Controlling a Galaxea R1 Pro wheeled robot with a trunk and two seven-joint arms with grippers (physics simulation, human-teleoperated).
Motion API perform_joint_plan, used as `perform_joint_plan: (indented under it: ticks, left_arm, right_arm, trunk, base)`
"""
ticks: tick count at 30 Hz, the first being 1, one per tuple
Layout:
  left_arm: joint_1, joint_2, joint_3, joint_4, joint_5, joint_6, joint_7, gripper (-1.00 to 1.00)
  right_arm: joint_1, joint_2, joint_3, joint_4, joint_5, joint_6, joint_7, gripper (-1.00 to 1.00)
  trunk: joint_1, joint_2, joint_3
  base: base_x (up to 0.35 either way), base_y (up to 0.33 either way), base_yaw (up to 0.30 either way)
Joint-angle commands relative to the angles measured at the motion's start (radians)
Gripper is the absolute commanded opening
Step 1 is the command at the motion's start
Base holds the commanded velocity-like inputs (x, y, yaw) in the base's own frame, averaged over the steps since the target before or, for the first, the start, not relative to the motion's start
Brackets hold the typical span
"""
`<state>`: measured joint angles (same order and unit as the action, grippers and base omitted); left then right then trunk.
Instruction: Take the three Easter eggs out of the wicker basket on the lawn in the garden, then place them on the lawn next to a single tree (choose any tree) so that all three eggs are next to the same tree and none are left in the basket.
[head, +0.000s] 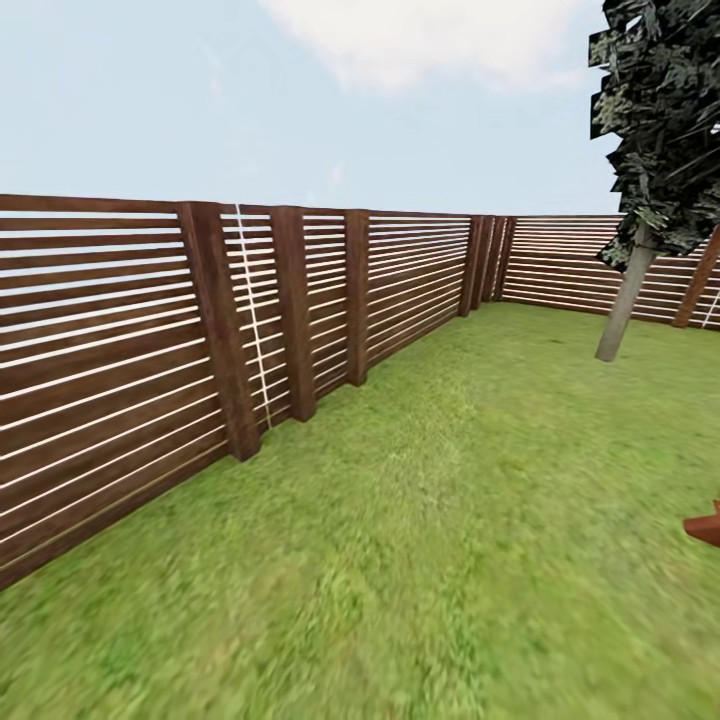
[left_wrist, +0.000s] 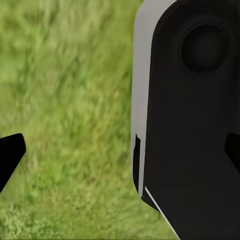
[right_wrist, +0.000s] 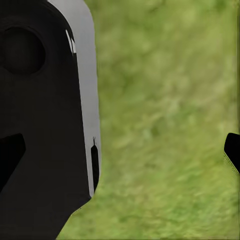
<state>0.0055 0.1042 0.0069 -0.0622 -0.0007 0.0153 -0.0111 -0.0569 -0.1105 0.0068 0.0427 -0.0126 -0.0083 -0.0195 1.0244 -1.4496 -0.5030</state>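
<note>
Mottled green lawn (head: 430, 520) is bounded by a brown slat fence (head: 130, 340) meeting at the far corner, one tree (head: 628, 300) is seen near it, and both pincers are open.

- The lawn (head: 430, 520) fills the near and middle ground, reaching the far corner.
- The fence (head: 200, 330) runs along the lawn's left side, from near left to the far corner, then turns right along the far edge.
- A tree (head: 628, 295) stands on the lawn at far right, before the far fence.
</note>
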Motion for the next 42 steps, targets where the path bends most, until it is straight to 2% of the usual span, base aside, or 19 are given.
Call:
perform_joint_plan:
  ticks: [1,28,42]
  left_arm:
    - [0.001,0.0,0.001,-0.002,0.0,0.002,-0.001,1.0]
    - [0.001,0.0,0.001,-0.002,-0.001,0.002,-0.001,1.0]
    - [0.001,0.0,0.001,-0.002,0.002,0.002,-0.001,1.0]
  right_arm:
    - [-0.001,0.0,0.001,0.002,-0.001,-0.001,-0.002,1.0]
    - [-0.001,0.001,0.002,0.003,-0.001,-0.002,-0.002,1.0]
    - [-0.001,0.0,0.002,0.003,-0.001,-0.002,-0.002,1.0]
  trunk:
    - [0.001,0.0,-0.001]
    - [0.001,0.0,0.007]
    - [0.001,0.0,0.007]
  base:
    - [0.334,0.0,0.0]
    - [0.334,0.0,-0.002]
    - [0.334,0.0,-0.259]
